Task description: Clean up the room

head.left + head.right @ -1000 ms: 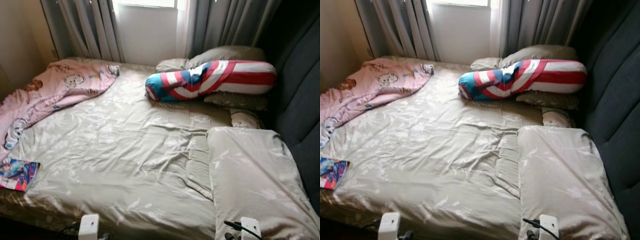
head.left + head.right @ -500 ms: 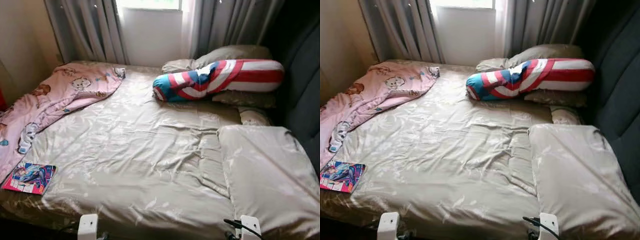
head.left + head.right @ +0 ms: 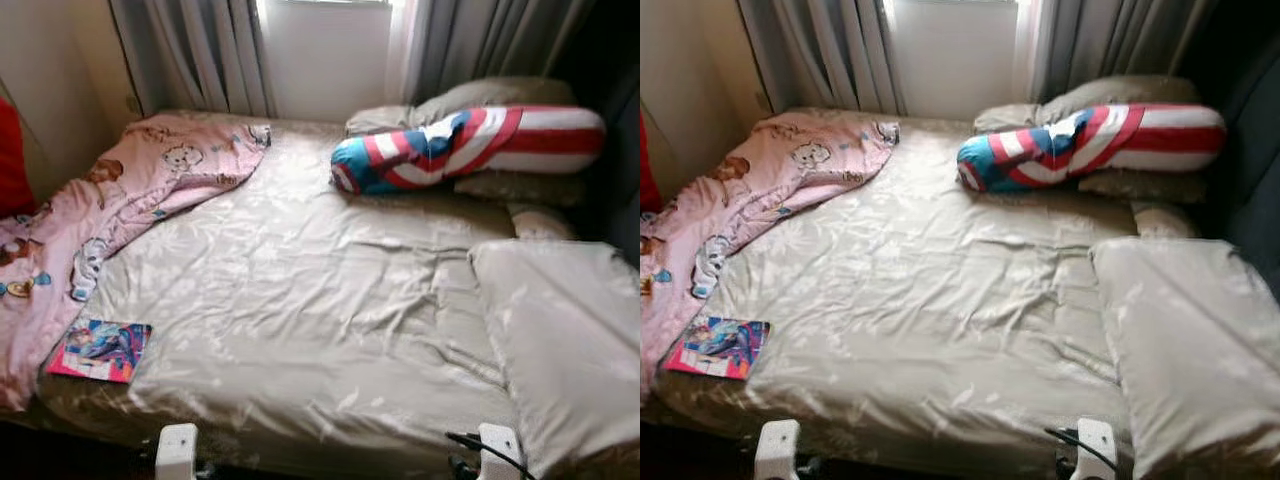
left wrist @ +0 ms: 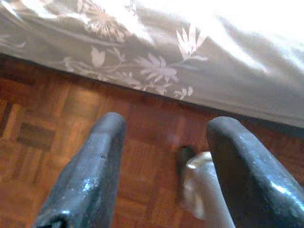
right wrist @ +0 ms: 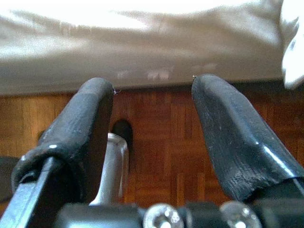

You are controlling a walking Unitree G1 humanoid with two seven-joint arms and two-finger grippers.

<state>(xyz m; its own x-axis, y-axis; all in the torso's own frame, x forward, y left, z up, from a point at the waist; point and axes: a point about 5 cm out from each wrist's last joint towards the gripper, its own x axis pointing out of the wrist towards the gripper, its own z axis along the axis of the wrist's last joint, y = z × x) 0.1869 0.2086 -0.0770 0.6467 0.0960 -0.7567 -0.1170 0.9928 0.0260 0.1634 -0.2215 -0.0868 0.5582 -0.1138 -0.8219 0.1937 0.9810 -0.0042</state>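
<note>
A bed with a beige floral sheet [image 3: 300,300] lies before me. A pink cartoon blanket [image 3: 110,210] is crumpled over its far left side. A colourful magazine [image 3: 100,350] lies near the bed's front left corner. A red, white and blue bolster [image 3: 470,145] rests at the head on beige pillows, and a large beige pillow [image 3: 560,340] lies at the right. My left gripper [image 4: 164,171] hangs open over the wooden floor beside the bed's edge. My right gripper [image 5: 152,137] also hangs open above the floor by the bed.
Grey curtains [image 3: 200,55] and a bright window stand behind the bed. A dark padded headboard [image 3: 1255,200] runs along the right. A red object [image 3: 12,160] shows at the left edge. Wooden parquet floor [image 4: 57,123] lies under both grippers.
The camera has turned left and moved closer: the whole scene has shifted right, bringing more of the pink blanket, the magazine and the red object into view. Nothing on the bed has moved.
</note>
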